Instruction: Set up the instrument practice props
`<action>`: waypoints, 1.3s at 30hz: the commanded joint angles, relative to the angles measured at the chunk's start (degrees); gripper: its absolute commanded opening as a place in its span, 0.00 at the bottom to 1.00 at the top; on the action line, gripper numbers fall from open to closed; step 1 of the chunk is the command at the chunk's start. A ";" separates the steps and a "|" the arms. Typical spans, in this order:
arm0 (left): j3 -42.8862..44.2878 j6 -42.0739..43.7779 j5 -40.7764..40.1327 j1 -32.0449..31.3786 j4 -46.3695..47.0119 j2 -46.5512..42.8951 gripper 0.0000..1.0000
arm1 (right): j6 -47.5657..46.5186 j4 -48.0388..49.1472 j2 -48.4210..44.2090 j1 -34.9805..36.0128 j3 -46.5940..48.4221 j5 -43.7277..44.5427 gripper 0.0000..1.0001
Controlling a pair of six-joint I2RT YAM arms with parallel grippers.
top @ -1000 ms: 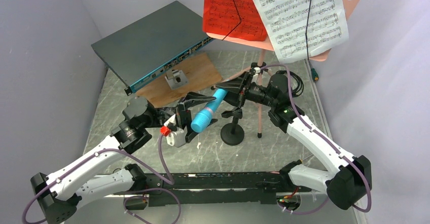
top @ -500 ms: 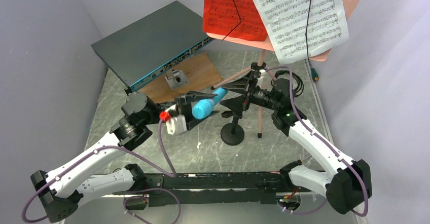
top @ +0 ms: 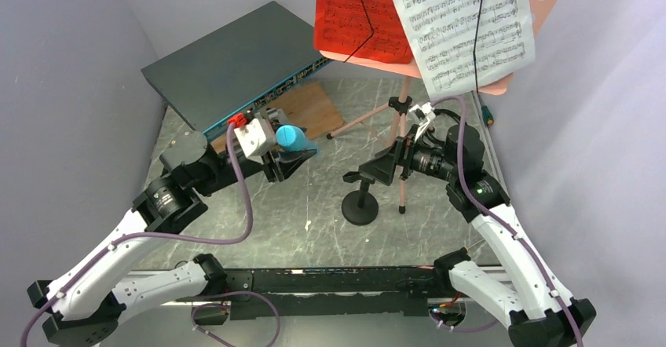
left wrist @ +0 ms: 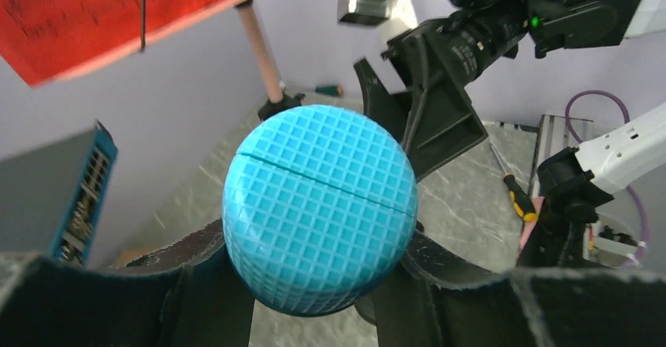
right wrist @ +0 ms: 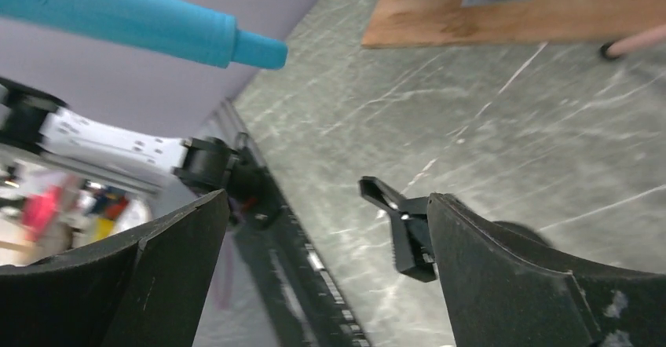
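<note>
The left claw [top: 292, 155] is pinching the blue microphone [top: 290, 136], its dark fingers [left wrist: 181, 292] pressed against either side. It holds the microphone in the air above the table [top: 314, 221]. In this claw's own view the round gridded head fills the space between the fingers and faces back toward the camera. Beyond the left claw lie a flat grey network switch [top: 228, 64] and a wooden board [top: 314, 107]. The right claw [top: 375, 172] is spread wide and grips nothing. It hangs higher than the clip at the top of the small black mic stand [top: 360, 206], whose round base rests on the table just below. In the right claw's view the clip sits between the fingers, close to one of them, and I cannot tell whether they touch. The microphone handle crosses the far upper corner of that view, well apart from the right claw. The pink music stand [top: 403, 127] rises just behind the right claw, carrying a red page [top: 353, 13] and a white page [top: 463, 25] high above it
</note>
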 commanded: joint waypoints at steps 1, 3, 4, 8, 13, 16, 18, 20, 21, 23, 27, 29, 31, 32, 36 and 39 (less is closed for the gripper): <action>4.06 -7.70 -4.61 0.00 -8.24 2.05 0.00 | -20.30 4.00 -1.18 -0.19 -1.68 1.09 1.00; 4.67 -9.71 -2.53 0.00 -9.97 2.99 0.00 | -21.75 8.01 -1.61 -0.15 -4.59 0.73 1.00; 4.59 -10.35 -1.59 0.00 -10.57 3.20 0.00 | -22.07 9.75 -1.78 -0.15 -5.80 0.10 1.00; 2.53 -11.31 1.23 0.00 -10.38 3.15 0.00 | -26.69 14.71 -4.07 -0.19 -10.92 -1.28 1.00; 2.03 -11.65 5.21 0.00 -11.05 3.48 0.00 | -30.34 21.25 -4.71 -0.24 -15.24 -5.75 0.99; 2.98 -12.14 7.59 0.01 -12.50 3.98 0.00 | -30.80 21.30 -1.82 -0.30 -15.10 -9.68 0.99; 3.68 -12.58 9.36 0.08 -13.70 4.53 0.00 | -32.75 22.00 -1.17 -0.40 -15.08 -9.87 0.99; 4.24 -12.51 11.18 0.08 -14.99 5.08 0.00 | -34.18 22.15 -0.84 -0.45 -14.89 -10.07 0.98; 4.33 -12.48 11.91 0.13 -15.25 5.30 0.00 | -34.95 22.08 -0.56 -0.56 -14.85 -10.43 0.98; 4.35 -12.38 12.86 0.11 -15.73 5.52 0.00 | -36.34 21.82 0.67 -0.96 -14.65 -12.52 0.95; 3.92 -12.64 14.09 0.23 -14.65 5.81 0.00 | -36.39 23.47 3.27 -1.18 -14.84 -15.44 0.89; 4.05 -12.80 14.66 0.47 -14.36 6.61 0.00 | -37.61 21.75 4.74 -1.11 -13.83 -16.61 0.86; 4.37 -12.82 15.15 0.80 -14.36 7.63 0.00 | -38.19 20.99 5.39 -1.24 -13.46 -16.98 0.83; 4.60 -12.96 15.15 0.98 -14.36 8.22 0.00 | -38.01 21.67 5.45 -1.20 -13.71 -16.99 0.82; 4.87 -13.86 14.98 2.22 -13.79 9.82 0.00 | -37.91 22.50 5.85 -1.20 -14.38 -16.99 0.75; 4.92 -15.00 16.14 4.09 -12.76 10.74 0.00 | -38.35 22.34 6.56 -1.21 -14.24 -17.35 0.59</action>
